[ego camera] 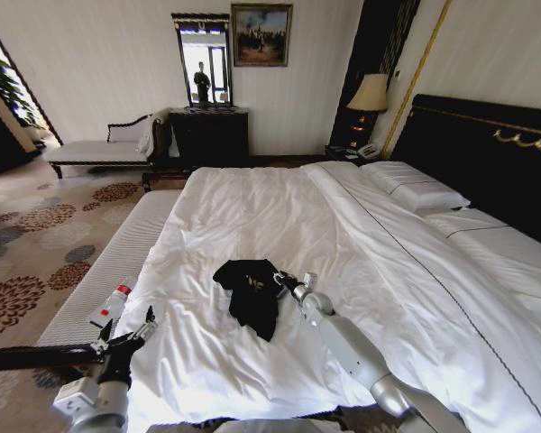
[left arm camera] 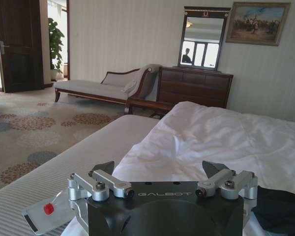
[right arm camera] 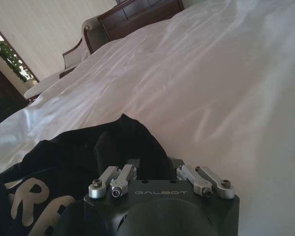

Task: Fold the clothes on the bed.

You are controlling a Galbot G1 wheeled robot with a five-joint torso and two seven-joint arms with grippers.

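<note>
White bed (ego camera: 252, 207) is carrying the crumpled black T-shirt (ego camera: 251, 293) near its foot. Right gripper (ego camera: 283, 283) is closing on shirt edge, jaws not yet shut on fabric. Left gripper (ego camera: 126, 336) is hovering w/ jaws wide, empty. Best: pull slow, keeping cloth flat.

Black T-shirt (ego camera: 251, 290): soft fabric, crumpled and bunched, not flat; one narrow end trails toward 6 o'clock. White lettering on the chest partly visible in right wrist view. Lies on the near half of the bed (ego camera: 279, 216), toward its 9 o'clock edge. Bed: very large, white sheets and duvet lightly wrinkled, white pillows at 2 o'clock against a tall dark headboard with gold trim.
</note>
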